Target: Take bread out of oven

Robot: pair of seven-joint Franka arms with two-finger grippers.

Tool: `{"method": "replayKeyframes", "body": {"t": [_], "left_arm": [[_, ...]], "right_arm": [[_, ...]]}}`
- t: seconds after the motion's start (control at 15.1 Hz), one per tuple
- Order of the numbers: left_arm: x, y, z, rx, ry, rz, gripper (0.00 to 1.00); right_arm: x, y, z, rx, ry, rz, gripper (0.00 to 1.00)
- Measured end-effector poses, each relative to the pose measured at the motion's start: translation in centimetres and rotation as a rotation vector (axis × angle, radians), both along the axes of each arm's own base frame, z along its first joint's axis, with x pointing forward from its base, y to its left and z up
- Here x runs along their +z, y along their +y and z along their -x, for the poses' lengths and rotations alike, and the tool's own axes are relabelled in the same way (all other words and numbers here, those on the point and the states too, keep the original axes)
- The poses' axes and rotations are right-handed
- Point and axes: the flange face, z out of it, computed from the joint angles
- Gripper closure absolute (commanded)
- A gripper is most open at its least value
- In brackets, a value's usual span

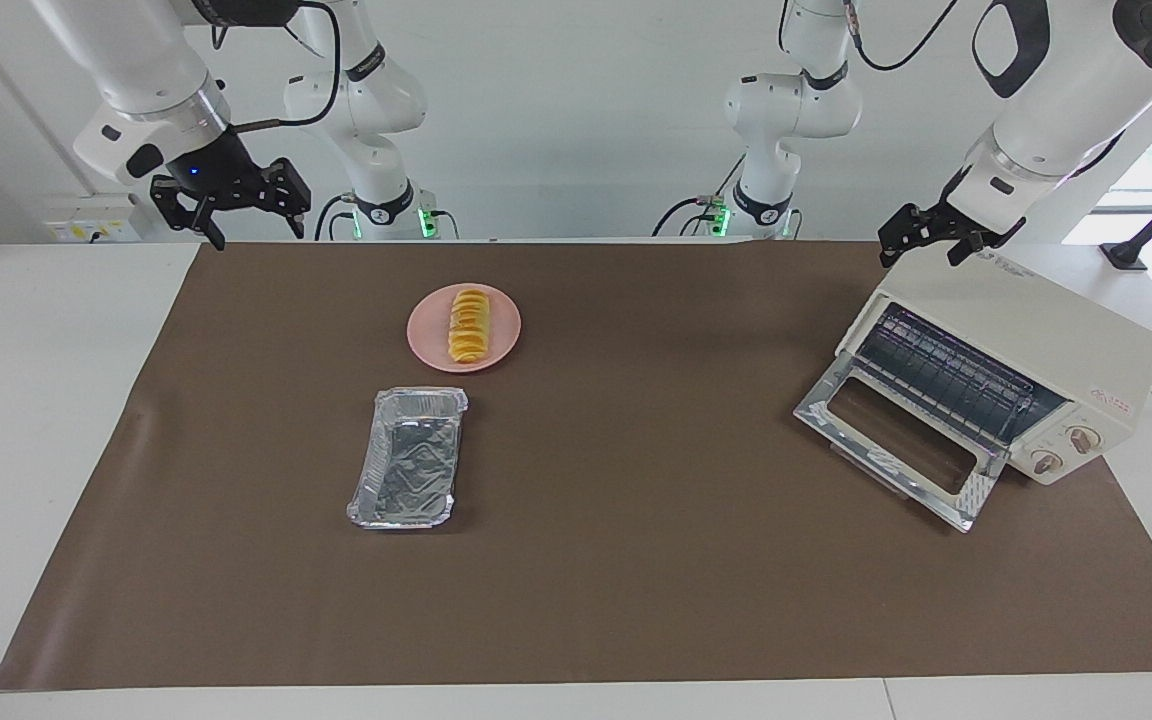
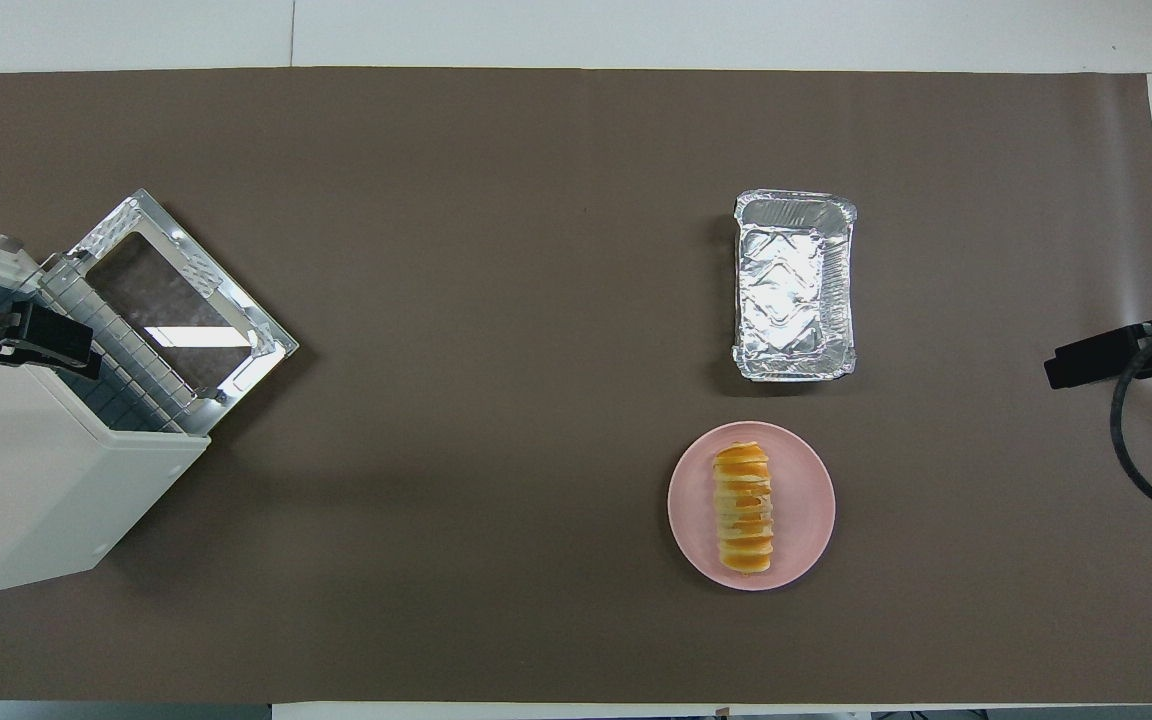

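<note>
The golden ridged bread [image 1: 469, 325] lies on a round pink plate [image 1: 426, 335] toward the right arm's end of the table; it also shows in the overhead view [image 2: 744, 508]. The cream-white oven [image 1: 1056, 340] stands at the left arm's end with its glass door [image 1: 891, 440] folded down open and its wire rack [image 1: 946, 375] bare. My left gripper [image 1: 921, 252] hangs open and empty over the oven's front top edge, by the open door. My right gripper [image 1: 254, 232] is open and empty, raised over the mat's edge at the right arm's end.
An empty silver foil tray [image 1: 408, 458] sits just farther from the robots than the plate. A brown mat [image 1: 636, 560] covers the white table. A black cable [image 2: 1136, 450] loops off the right arm.
</note>
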Motion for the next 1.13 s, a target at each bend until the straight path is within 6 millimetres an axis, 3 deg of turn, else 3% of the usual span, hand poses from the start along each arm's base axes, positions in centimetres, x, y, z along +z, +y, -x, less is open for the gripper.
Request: {"method": "replayKeyframes", "body": {"t": [0.4, 1.13], "left_arm": [[0.0, 0.0, 0.0, 0.0, 0.0, 0.0, 0.0], [0.0, 0.0, 0.0, 0.0, 0.0, 0.0, 0.0]], "right_arm": [[-2.8, 0.1, -1.1, -0.016, 0.021, 0.004, 0.0], [-2.0, -0.9, -0.8, -0.04, 0.032, 0.003, 0.0]]}}
